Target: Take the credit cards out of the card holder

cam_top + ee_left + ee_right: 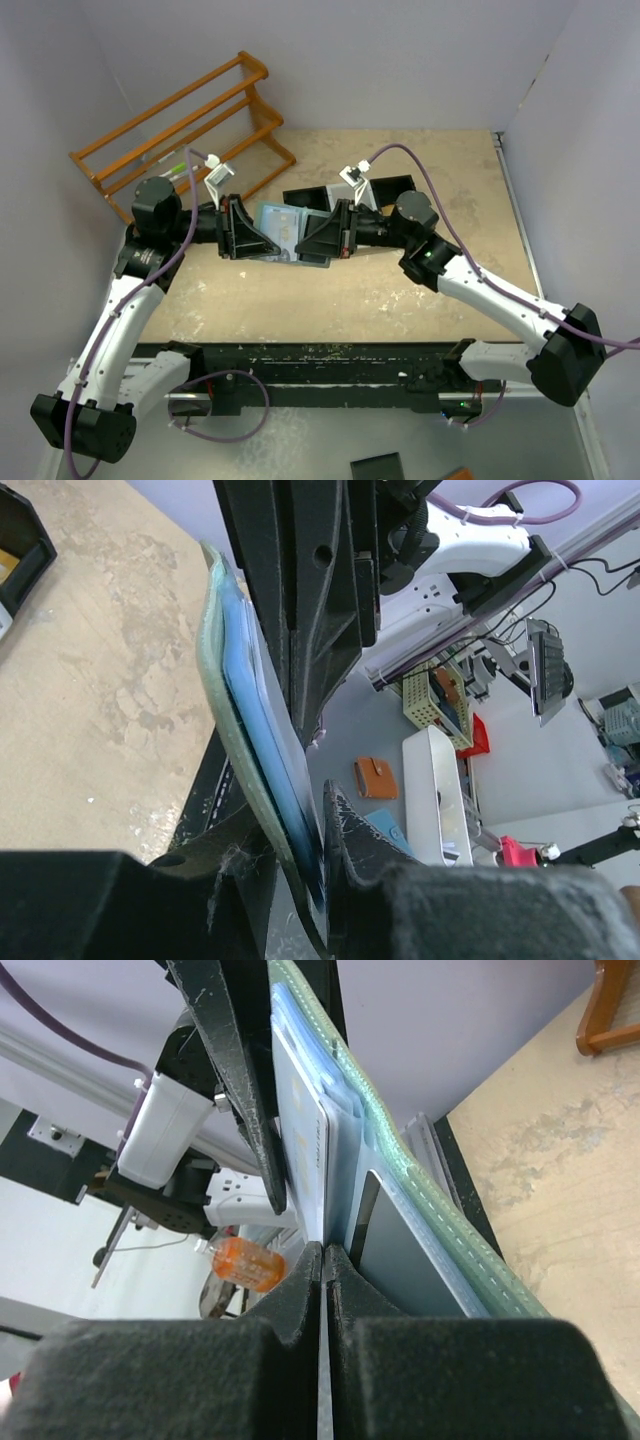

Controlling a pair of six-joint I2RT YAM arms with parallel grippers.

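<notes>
Above the beige table (400,290), card holder (285,232) is hanging open (left gripper (262,238) seemingly clamping its edge) while right gripper (323,1260) is pinching a credit card (300,1150) flat between closed fingers: extraction step, next needing a straight, steady pull.

Plain pale lilac walls (400,60) on the far, left and right sides. Worn beige tabletop (300,300) with pale scuffed patches. Orange-brown wooden slatted rack (185,130) at far left, close to the wall corner. Black metal rail (330,360) along the near table edge. Soft, even light. Beyond the near edge, white rectangular box (435,800) on grey floor (345,730).
</notes>
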